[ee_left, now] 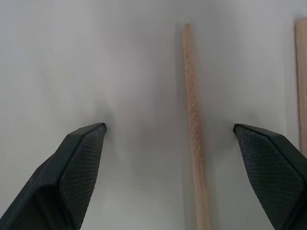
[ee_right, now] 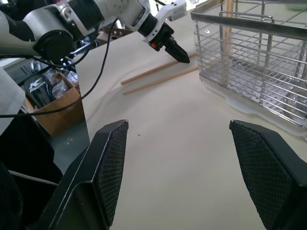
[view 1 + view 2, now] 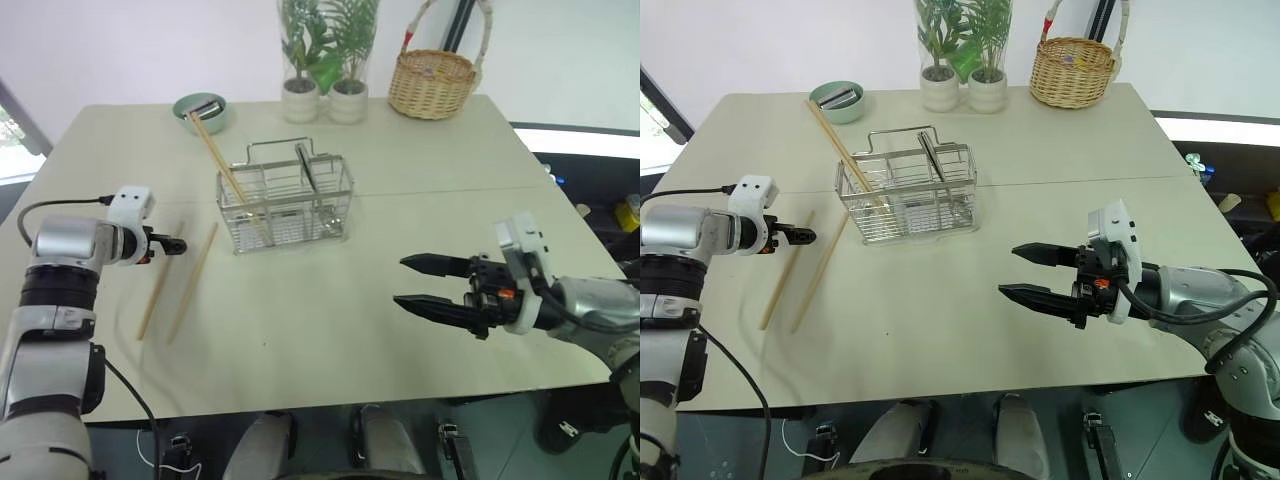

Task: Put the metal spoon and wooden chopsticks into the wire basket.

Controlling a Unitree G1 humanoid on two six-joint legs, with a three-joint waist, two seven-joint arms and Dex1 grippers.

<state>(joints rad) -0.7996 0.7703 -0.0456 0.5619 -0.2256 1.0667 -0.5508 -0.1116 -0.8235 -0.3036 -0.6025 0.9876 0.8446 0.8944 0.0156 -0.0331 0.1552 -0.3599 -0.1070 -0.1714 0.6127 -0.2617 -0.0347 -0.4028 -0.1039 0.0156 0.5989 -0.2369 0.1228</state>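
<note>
The wire basket stands mid-table, and two of the wooden chopsticks lean in its left end. Two more chopsticks lie on the table left of it, one longer and one nearer the edge. My left gripper hovers open just above the outer one; the stick runs between its fingers without touching them. My right gripper hangs open and empty over the table's right front, pointing left. A shiny glint low in the basket's right end may be the metal spoon; I cannot tell.
A green bowl sits at the back left, with two potted plants and a wicker basket along the far edge. The table's left edge runs close to my left arm. Open tabletop lies between the two grippers.
</note>
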